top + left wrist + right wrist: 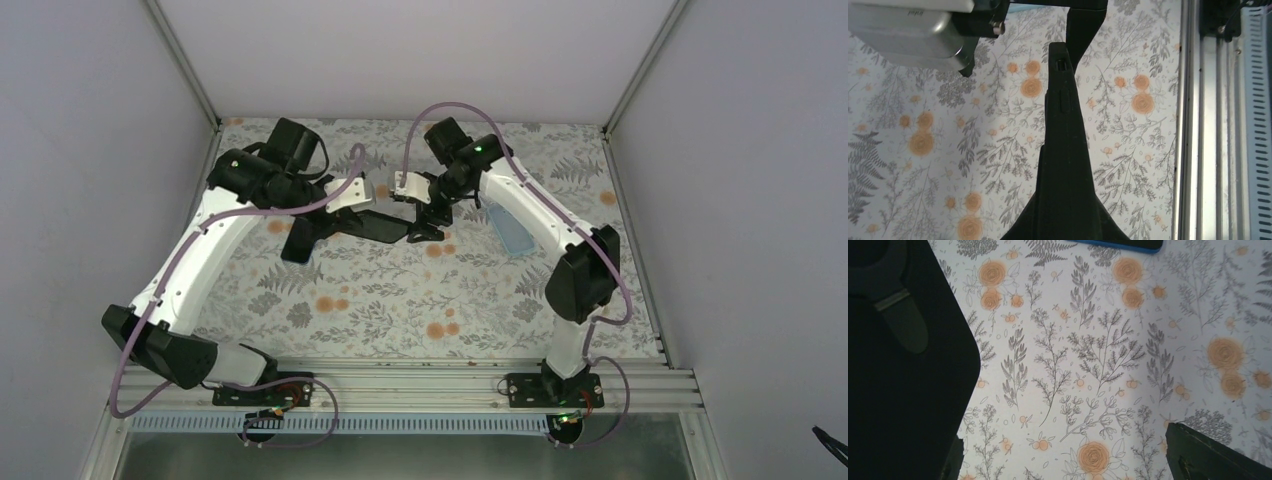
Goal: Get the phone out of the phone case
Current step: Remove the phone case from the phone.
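The phone (1062, 90) hangs edge-on above the bench (400, 310), with the left gripper (1064, 190) clamped on it. It looks still in its black phone case. The right gripper (428, 225) stands wide apart at the phone's far end. I'd grip firmly, level the phone, and pull it out of the case.

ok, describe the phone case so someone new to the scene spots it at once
Start at the floral-print table and go to the space above it, between the two hands. The phone case is there, held by the left gripper. It is the black rectangle around the held phone.
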`<state>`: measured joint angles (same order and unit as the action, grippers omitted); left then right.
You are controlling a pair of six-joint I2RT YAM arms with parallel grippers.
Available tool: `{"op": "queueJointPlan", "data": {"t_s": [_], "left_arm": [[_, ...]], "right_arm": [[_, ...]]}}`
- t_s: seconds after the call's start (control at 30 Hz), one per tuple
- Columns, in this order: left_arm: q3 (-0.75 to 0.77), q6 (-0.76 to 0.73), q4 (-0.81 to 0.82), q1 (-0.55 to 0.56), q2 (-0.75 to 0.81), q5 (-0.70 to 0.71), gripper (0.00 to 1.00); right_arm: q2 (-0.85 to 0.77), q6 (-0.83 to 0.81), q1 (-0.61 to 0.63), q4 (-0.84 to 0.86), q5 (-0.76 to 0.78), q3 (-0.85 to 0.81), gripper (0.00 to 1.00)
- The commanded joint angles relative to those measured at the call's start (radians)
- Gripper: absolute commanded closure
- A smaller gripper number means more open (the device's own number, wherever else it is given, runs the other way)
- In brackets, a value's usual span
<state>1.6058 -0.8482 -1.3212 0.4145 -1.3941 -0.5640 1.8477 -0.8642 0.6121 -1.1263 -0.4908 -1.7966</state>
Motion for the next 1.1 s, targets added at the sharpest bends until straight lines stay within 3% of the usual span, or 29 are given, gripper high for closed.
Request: {"op": "queueJointPlan", "data": {"t_s": [0.0, 0.17, 0.37, 0.7, 0.83, 1.07], "left_arm": [[-0.021, 0.026, -0.035, 0.099, 0.065, -0.065, 0.98], [-0.062, 0.068, -0.035, 0.174, 0.102, 0.007, 0.98], [-0.075, 0.090, -0.036, 0.206, 0.150, 0.022, 0.98], [-0.078, 0.078, -0.035, 0.207, 0.177, 0.021, 0.98], [-0.086, 0.073, -0.014, 0.208, 0.173, 0.065, 0.98], [-0.119, 0.121, 0.181, 0.203, 0.198, 0.150, 0.98]], "right_arm": [[0.082, -0.044, -0.038, -0.026, 0.013, -0.111, 0.00], [0.175, -0.068, -0.087, -0.093, -0.008, -0.250, 0.00], [0.253, -0.011, -0.126, -0.037, 0.007, -0.391, 0.00], [0.285, 0.019, -0.163, 0.008, 0.005, -0.396, 0.00], [0.229, 0.002, -0.172, 0.004, -0.029, -0.302, 0.00], [-0.056, 0.004, -0.169, 0.122, -0.080, 0.055, 0.00]]}}
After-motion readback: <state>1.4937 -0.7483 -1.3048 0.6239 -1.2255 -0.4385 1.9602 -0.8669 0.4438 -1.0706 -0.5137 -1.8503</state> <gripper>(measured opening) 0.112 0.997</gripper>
